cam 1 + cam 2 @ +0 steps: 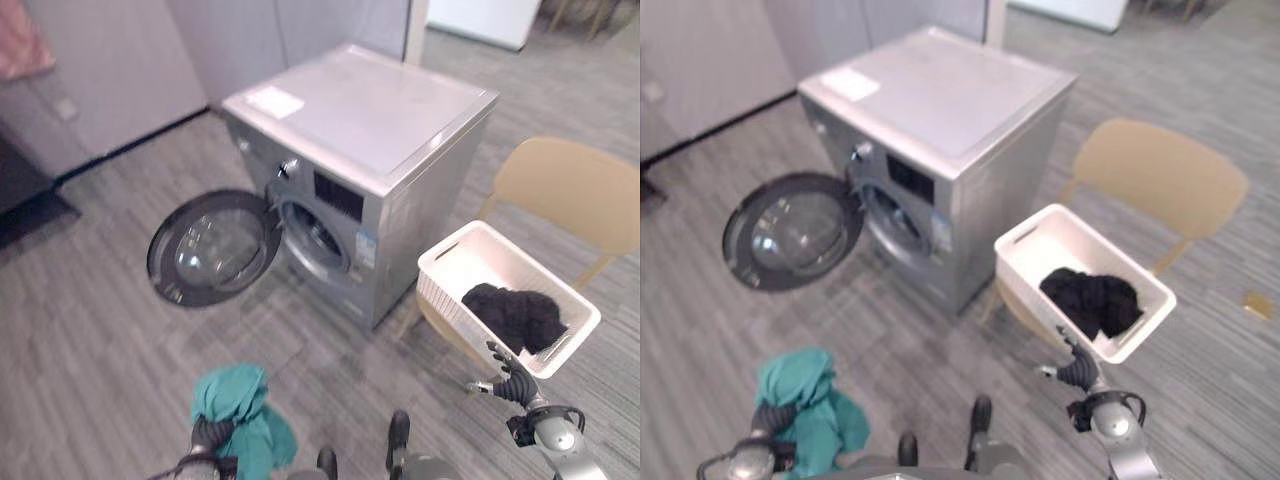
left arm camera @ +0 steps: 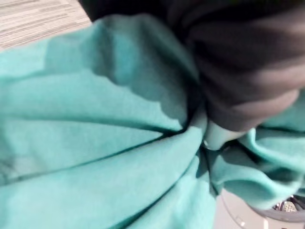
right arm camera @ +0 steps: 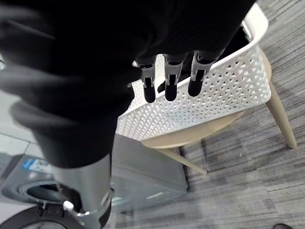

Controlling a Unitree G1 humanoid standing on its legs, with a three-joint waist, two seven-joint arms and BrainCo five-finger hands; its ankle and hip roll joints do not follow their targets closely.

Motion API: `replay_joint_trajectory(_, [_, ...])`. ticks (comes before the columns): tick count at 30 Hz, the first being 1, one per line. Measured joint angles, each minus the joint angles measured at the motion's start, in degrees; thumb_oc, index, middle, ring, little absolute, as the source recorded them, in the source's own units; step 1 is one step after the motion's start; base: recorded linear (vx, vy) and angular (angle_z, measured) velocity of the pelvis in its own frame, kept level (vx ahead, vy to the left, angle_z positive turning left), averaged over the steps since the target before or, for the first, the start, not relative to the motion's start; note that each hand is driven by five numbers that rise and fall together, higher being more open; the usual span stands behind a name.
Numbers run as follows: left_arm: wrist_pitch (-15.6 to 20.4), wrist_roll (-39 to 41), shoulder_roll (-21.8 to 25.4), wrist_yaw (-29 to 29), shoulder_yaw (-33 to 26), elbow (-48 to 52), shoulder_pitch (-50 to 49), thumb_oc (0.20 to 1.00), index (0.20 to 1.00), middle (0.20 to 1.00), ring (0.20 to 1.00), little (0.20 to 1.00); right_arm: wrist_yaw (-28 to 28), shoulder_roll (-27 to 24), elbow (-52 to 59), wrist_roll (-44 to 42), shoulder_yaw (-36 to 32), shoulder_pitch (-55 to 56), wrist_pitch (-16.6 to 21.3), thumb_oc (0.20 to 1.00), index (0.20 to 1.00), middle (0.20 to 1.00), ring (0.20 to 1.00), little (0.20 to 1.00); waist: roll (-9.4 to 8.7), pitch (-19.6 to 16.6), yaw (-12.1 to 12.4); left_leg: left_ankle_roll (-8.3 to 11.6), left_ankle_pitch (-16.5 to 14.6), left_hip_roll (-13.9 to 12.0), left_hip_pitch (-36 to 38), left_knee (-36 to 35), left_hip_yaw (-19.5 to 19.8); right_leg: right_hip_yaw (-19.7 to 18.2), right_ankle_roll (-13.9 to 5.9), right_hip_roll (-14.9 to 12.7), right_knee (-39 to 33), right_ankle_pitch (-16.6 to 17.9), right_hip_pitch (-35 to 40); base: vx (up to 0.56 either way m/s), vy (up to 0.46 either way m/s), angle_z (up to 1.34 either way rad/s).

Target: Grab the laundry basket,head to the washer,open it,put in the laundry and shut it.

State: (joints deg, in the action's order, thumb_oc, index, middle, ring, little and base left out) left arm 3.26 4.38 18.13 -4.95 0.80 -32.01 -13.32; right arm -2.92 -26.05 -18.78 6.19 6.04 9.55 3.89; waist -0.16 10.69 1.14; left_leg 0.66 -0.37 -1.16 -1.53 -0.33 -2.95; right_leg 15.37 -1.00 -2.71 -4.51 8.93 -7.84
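Grey floor (image 1: 100, 340) | washer door (image 1: 212, 247) open | left hand (image 1: 212, 436) grips teal cloth (image 1: 240, 405)

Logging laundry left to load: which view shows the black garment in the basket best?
The left eye view: the black garment lies open to sight at the near end of the white basket. The right eye view shows it likewise. In the right wrist view the right hand and the basket wall mostly hide it.

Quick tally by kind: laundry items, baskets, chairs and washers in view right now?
Laundry items: 2, teal cloth in the left hand, black cloth in the basket
Baskets: 1
Chairs: 1
Washers: 1, door open
Total: 5
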Motion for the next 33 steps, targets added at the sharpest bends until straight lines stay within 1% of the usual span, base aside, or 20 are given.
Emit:
replay_joint_trajectory(2, [0.05,0.04,-0.01,-0.33,1.09,0.03,2.48,0.200,0.200,0.200,0.200,0.200,-1.41,0.07,-0.61,-0.02,0.00,-1.74,0.00,1.000,1.000,1.000,1.000,1.000,0.18,2.98,0.80,0.49,-0.42,-0.55,-3.08,1.80,2.04,3.43,-0.02,-0.39,0.07,0.01,-0.28,-0.03,0.014,0.93])
replay_joint_trajectory(3, [0.08,0.04,-0.03,-0.39,1.83,0.05,3.70,0.200,0.200,0.200,0.200,0.200,-2.16,0.15,-0.97,-0.02,0.26,-1.80,-0.05,1.000,1.000,1.000,1.000,1.000,-0.29,3.65,0.73,0.39,-1.03,-1.19,-4.08,1.52,0.17,6.27,0.22,-1.12,-0.01,-0.22,-0.42,0.08,0.030,1.29])
replay_joint_trajectory(5, [0.08,0.12,-0.15,-0.55,2.58,0.16,6.21,0.200,0.200,0.200,0.200,0.200,-2.45,0.25,-2.35,-0.01,1.32,-2.67,-0.26,1.000,1.000,1.000,1.000,1.000,-2.03,4.50,0.49,0.41,-1.91,-2.32,-5.29,3.03,-6.81,9.51,0.95,-2.86,-0.04,-0.95,-1.34,0.05,0.087,1.15])
replay_joint_trajectory(6, [0.04,0.14,-0.26,-0.60,2.81,0.13,6.05,0.200,0.200,0.200,0.200,0.200,-2.59,0.22,-2.37,-0.01,1.16,-3.51,-0.12,1.000,1.000,1.000,1.000,1.000,-1.67,4.66,0.64,-0.65,-3.31,-3.57,-5.04,2.61,-9.54,10.40,0.63,-2.96,0.11,-0.70,-0.94,0.07,0.154,0.85])
replay_joint_trajectory(8, [-0.09,0.74,-0.47,-0.81,3.48,0.29,7.17,0.200,0.200,0.200,0.200,0.200,-3.77,0.30,-2.50,0.00,1.64,-3.51,-0.22,1.000,1.000,1.000,1.000,1.000,-2.49,4.95,-1.13,-0.12,-5.28,-5.47,-5.30,5.40,-20.51,16.05,0.42,-5.40,-0.35,-0.60,0.21,0.11,0.130,1.08])
replay_joint_trajectory(9, [-0.02,1.19,-0.51,-0.75,3.69,0.92,6.88,0.200,0.200,0.200,0.200,0.200,-3.73,0.17,-2.43,0.01,2.07,-3.48,-0.34,1.000,1.000,1.000,1.000,1.000,-2.46,4.90,-1.86,0.10,-5.14,-5.87,-5.26,5.65,-22.44,16.83,0.61,-5.92,-0.28,-1.02,0.69,0.09,0.113,0.97])
replay_joint_trajectory(12, [0.02,1.20,0.21,-0.76,3.73,1.82,6.12,0.200,0.200,0.200,0.200,0.200,-3.85,1.03,-2.93,0.08,2.98,-4.48,-0.56,1.000,1.000,1.000,1.000,1.000,-2.67,4.60,-1.00,0.31,-3.02,-4.98,-5.26,4.51,-19.88,15.70,-0.87,-6.61,0.78,-0.96,0.87,0.17,0.272,0.21])
replay_joint_trajectory(13, [0.00,1.16,0.63,-0.71,3.52,1.86,5.43,0.200,0.200,0.200,0.200,0.200,-3.80,1.63,-2.89,0.47,3.38,-4.83,-0.92,1.000,1.000,1.000,1.000,1.000,-3.17,4.44,-0.89,-0.21,-2.71,-3.48,-5.37,5.04,-19.79,15.22,-1.21,-7.82,1.80,-1.14,0.94,0.10,0.172,0.08])
replay_joint_trajectory(16, [-0.04,1.15,1.51,-0.69,3.22,2.36,4.25,0.200,0.200,0.200,0.200,0.200,-3.34,2.26,-2.35,0.62,4.39,-4.66,-1.28,1.000,1.000,1.000,1.000,1.000,-3.87,3.36,-0.53,-1.53,-2.12,-2.55,-5.68,5.15,-19.73,12.63,-2.15,-9.54,5.63,-1.25,-0.63,0.14,0.205,0.11])
replay_joint_trajectory(18, [-0.20,1.14,2.03,-0.85,3.72,1.87,5.54,0.200,0.200,0.200,0.200,0.200,-3.25,2.47,-2.54,0.62,5.75,-4.63,-1.76,1.000,1.000,1.000,1.000,1.000,-3.42,3.12,-2.00,-3.99,-1.56,-1.04,-5.03,5.23,-15.81,3.27,-4.35,-12.69,20.69,-4.59,-7.10,0.14,0.107,0.66])
replay_joint_trajectory(19, [-0.11,1.14,2.65,-0.86,3.75,1.93,6.34,0.200,0.200,0.200,0.200,0.200,-3.09,2.88,-2.40,0.62,6.13,-4.44,-1.75,1.000,1.000,1.000,1.000,1.000,-3.79,3.05,-2.23,-4.16,-1.51,-0.74,-4.83,4.82,-14.70,0.93,-4.57,-12.27,22.96,-6.78,-8.34,0.14,0.105,0.77])
replay_joint_trajectory(20, [-0.12,1.15,3.32,-1.31,2.99,1.63,7.32,0.200,0.200,0.200,0.200,0.200,-2.97,3.67,-2.31,0.62,6.33,-4.92,-1.68,1.000,1.000,1.000,1.000,1.000,-4.48,3.03,-2.28,-5.08,-1.40,-0.02,-3.31,2.49,-13.03,-5.20,-4.98,-8.57,25.47,-10.73,-10.34,0.19,0.074,0.54])
replay_joint_trajectory(21, [-0.14,1.15,3.49,-1.46,2.70,1.50,7.42,0.200,0.200,0.200,0.200,0.200,-3.03,3.60,-2.24,0.62,6.31,-4.96,-1.60,1.000,1.000,1.000,1.000,1.000,-4.59,3.09,-2.52,-5.06,-0.28,0.48,-2.04,1.00,-12.67,-8.29,-4.41,-5.89,25.74,-11.65,-11.37,0.18,0.033,0.56])
replay_joint_trajectory(24, [-0.07,1.13,3.15,-1.39,4.52,1.00,9.86,0.200,0.200,0.200,0.200,0.200,-3.11,3.37,-2.53,0.61,6.20,-5.20,-1.61,1.000,1.000,1.000,1.000,1.000,-4.84,4.01,-3.04,-5.99,-1.67,2.02,0.14,-0.78,-8.42,-9.59,-3.96,1.73,20.66,-11.48,-15.99,0.26,0.009,0.75])
replay_joint_trajectory(25, [-0.07,1.12,3.11,-1.34,5.25,1.01,10.18,0.200,0.200,0.200,0.200,0.200,-3.07,3.39,-2.57,0.61,6.20,-4.91,-1.61,1.000,1.000,1.000,1.000,1.000,-4.98,4.43,-2.93,-5.85,-1.77,2.68,1.31,-1.27,-7.35,-9.30,-4.06,2.60,17.77,-10.93,-17.55,0.25,-0.032,0.87])
replay_joint_trajectory(27, [-0.10,1.07,2.75,-1.35,5.64,0.99,9.51,0.200,0.200,0.200,0.200,0.200,-3.07,3.38,-3.07,0.62,6.16,-4.65,-1.63,1.000,1.000,1.000,1.000,1.000,-4.86,4.60,-3.67,-4.98,-3.55,3.81,4.60,-1.96,-4.54,-8.19,-4.24,1.78,10.95,-9.37,-17.87,0.36,-0.108,0.80])
replay_joint_trajectory(29, [-0.18,0.92,2.34,-1.35,5.64,0.91,8.48,0.200,0.200,0.200,0.200,0.200,-3.04,3.44,-4.53,0.63,6.04,-4.20,-1.64,1.000,1.000,1.000,1.000,1.000,-4.72,4.67,-4.06,-2.92,-6.45,3.73,8.94,-2.71,-2.52,-2.85,-3.72,-0.43,8.24,-6.50,-15.52,0.50,-0.192,0.55])
replay_joint_trajectory(31, [-0.78,-0.22,1.40,-1.30,6.09,1.12,7.96,0.200,0.200,0.200,0.200,0.200,-2.83,3.40,-5.14,0.62,5.99,-4.72,-1.79,1.000,1.000,1.000,1.000,1.000,-2.11,5.12,-4.41,-1.84,-8.92,0.45,10.75,-1.49,-0.48,2.24,-2.46,0.24,10.36,-4.88,-12.78,0.25,-0.137,0.44])
replay_joint_trajectory(32, [-0.83,-0.77,1.39,-0.85,6.78,1.41,7.97,0.200,0.200,0.200,0.200,0.200,-2.56,3.43,-4.93,0.62,5.98,-4.22,-1.75,1.000,1.000,1.000,1.000,1.000,-1.65,4.92,-5.05,-1.18,-9.20,-0.58,11.08,0.22,0.38,2.08,-1.86,1.20,10.71,-4.45,-11.55,0.15,-0.111,0.93])
replay_joint_trajectory(33, [-0.79,-0.82,1.39,0.00,6.97,1.90,8.37,0.200,0.200,0.200,0.200,0.200,-2.05,3.45,-4.93,0.60,5.87,-3.64,-1.70,1.000,1.000,1.000,1.000,1.000,-2.44,4.88,-5.76,0.91,-8.53,-0.68,10.52,5.61,-0.81,0.80,0.26,2.11,10.04,-2.97,-9.11,0.19,-0.135,0.85])
